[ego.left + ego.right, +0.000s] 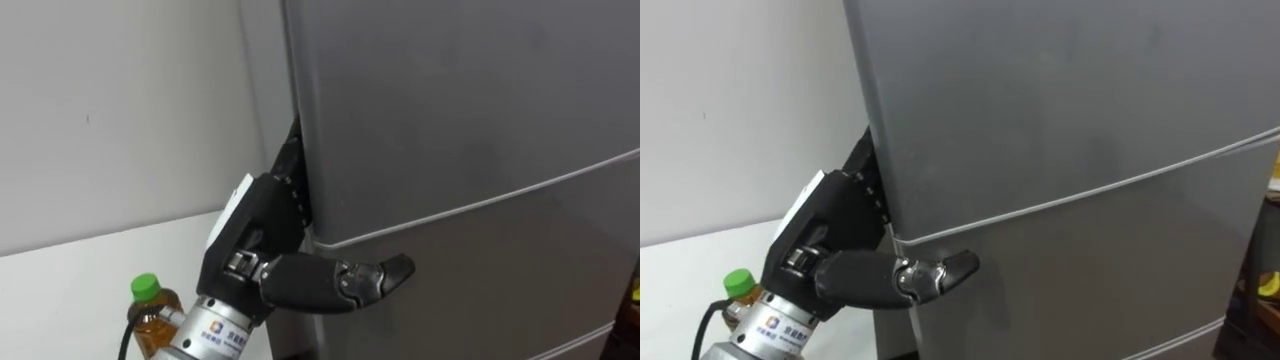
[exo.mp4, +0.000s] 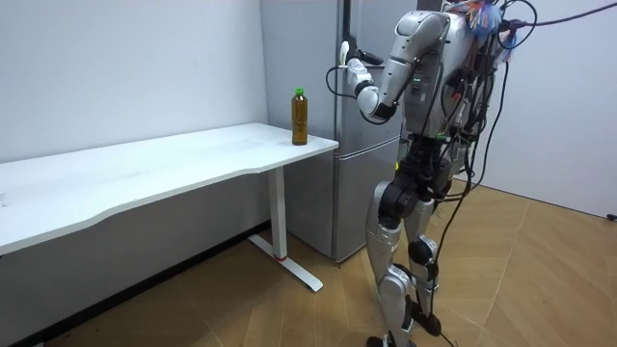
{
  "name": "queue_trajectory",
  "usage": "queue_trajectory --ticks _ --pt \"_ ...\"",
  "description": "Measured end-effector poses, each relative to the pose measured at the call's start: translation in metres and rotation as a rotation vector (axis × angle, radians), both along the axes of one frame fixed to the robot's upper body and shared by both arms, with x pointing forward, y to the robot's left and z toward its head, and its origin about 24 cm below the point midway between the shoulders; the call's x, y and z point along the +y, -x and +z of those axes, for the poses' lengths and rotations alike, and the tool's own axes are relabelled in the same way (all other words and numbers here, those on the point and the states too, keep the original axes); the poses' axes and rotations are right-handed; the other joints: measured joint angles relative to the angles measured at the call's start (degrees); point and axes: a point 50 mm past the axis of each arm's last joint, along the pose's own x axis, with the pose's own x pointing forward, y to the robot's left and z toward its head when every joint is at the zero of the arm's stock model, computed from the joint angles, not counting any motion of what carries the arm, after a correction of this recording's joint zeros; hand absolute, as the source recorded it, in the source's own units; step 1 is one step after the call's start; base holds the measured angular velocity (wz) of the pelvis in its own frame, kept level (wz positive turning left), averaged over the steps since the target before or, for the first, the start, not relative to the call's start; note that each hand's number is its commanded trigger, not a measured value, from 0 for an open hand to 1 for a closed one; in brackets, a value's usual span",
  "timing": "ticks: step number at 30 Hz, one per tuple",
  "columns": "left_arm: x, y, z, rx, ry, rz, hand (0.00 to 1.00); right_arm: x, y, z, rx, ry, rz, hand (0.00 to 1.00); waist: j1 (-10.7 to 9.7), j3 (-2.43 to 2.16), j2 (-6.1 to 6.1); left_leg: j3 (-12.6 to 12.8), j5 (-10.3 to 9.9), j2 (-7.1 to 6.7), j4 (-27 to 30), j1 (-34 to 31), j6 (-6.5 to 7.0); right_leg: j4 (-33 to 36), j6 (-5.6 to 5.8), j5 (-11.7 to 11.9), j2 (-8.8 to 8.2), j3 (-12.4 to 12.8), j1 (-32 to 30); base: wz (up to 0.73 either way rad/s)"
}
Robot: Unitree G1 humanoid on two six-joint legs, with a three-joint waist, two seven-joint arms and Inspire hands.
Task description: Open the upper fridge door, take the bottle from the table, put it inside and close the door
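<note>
Standing upright on the wood floor (image 2: 540,280), close up against the front of the grey fridge (image 1: 470,100), just past the end of the white desk (image 2: 145,169). Holding the left hand (image 1: 258,228) raised at the fridge's left edge, level with the seam (image 1: 500,200) between upper and lower doors. Laying the thumb across the door front just under that seam; tucking the rest of the hand into the dark gap behind the door edge, hand open, not gripping. Upper door looking shut, lying flush with the lower one. Bottle (image 1: 152,315), green-capped with amber liquid, standing upright on the desk near the corner beside the fridge, apart from the hand, showing just below-left of the wrist against the white desk top.
</note>
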Motion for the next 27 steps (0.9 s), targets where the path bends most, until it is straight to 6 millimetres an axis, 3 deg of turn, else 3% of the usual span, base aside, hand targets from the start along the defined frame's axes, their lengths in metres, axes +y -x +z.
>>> queue_trajectory --ticks 8,9,13,14,15,17,27 --pt "0.000 -0.002 0.009 -0.016 0.048 -0.017 0.98 0.000 -0.003 0.000 -0.003 -0.013 0.028 0.00 0.09 -0.01 0.00 -1.19 0.00 -0.09 -0.06 -0.64 0.00 -0.12 0.04 0.03 -0.13 -1.17 -0.23 0.06" --pt "-0.004 -0.001 0.009 -0.008 0.069 -0.045 0.76 0.000 -0.003 0.000 0.001 -0.014 0.028 0.00 0.16 0.07 -0.13 -1.35 0.00 -0.12 -0.11 -0.70 0.00 -0.12 0.09 0.06 -0.14 -1.20 -0.20 0.11" --pt "-0.006 -0.001 0.009 -0.007 0.082 -0.054 0.42 0.001 -0.008 0.000 0.003 -0.020 0.042 0.00 0.26 0.08 -0.15 -1.39 0.00 -0.20 -0.21 -0.81 0.00 -0.75 0.20 0.21 -0.12 -1.23 0.03 0.03" --pt "-0.006 -0.001 0.010 -0.012 0.082 -0.054 0.19 0.001 -0.007 0.000 0.005 -0.024 0.043 0.00 0.25 0.07 -0.12 -1.39 0.00 -0.21 -0.21 -0.82 0.00 -0.91 0.19 0.21 -0.10 -1.27 0.12 0.00" --pt "-0.006 0.000 0.010 -0.013 0.086 -0.059 0.08 0.001 -0.007 0.000 0.006 -0.026 0.043 0.00 0.27 0.07 -0.13 -1.41 0.00 -0.20 -0.20 -0.82 0.00 -0.91 0.19 0.22 -0.08 -1.30 0.16 0.00" --pt "-0.007 0.000 0.010 -0.014 0.087 -0.063 0.00 0.001 -0.008 0.000 0.005 -0.026 0.047 0.00 0.27 0.05 -0.10 -1.41 0.00 -0.21 -0.21 -0.80 0.00 -0.91 0.20 0.23 -0.09 -1.28 0.17 0.00" --pt "-0.013 0.003 0.012 -0.020 0.084 -0.089 0.00 0.001 -0.008 0.000 0.006 -0.025 0.047 0.00 0.29 0.07 0.04 -1.40 0.00 -0.22 -0.21 -0.77 0.00 -0.97 0.20 0.23 -0.08 -1.27 0.29 0.00"
